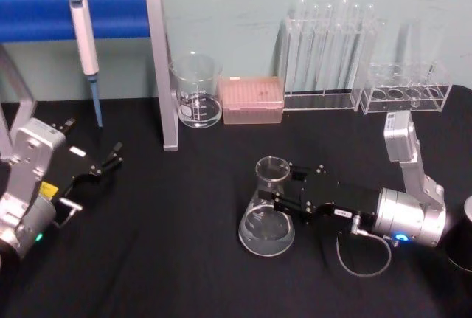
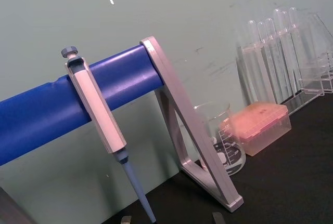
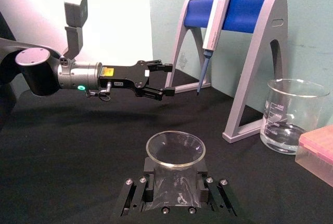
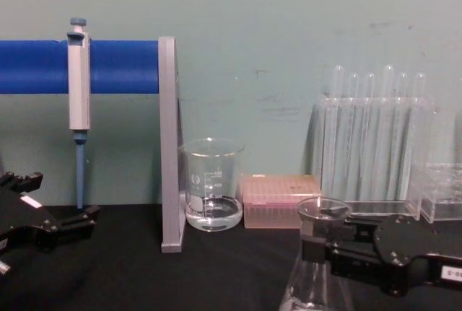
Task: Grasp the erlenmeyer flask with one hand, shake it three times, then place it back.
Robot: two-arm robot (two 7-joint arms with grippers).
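The clear erlenmeyer flask (image 1: 267,218) stands upright on the black table, right of centre. My right gripper (image 1: 276,191) reaches in from the right and is shut on its narrow neck just under the rim. In the right wrist view the black fingers (image 3: 147,176) press on both sides of the neck below the flask's round mouth (image 3: 175,148). From the chest view, the flask (image 4: 316,271) is low at the right with the right gripper (image 4: 321,244) across its neck. I cannot tell if the base touches the cloth. My left gripper (image 1: 103,164) hovers open at the far left, holding nothing.
A blue-barred stand (image 1: 161,74) carrying a pipette (image 1: 85,45) stands at the back left. Along the back wall sit a glass beaker (image 1: 196,91), a pink tip box (image 1: 252,100), a test tube rack (image 1: 328,52) and a low clear rack (image 1: 404,89). A dark part of my right arm shows at the right edge.
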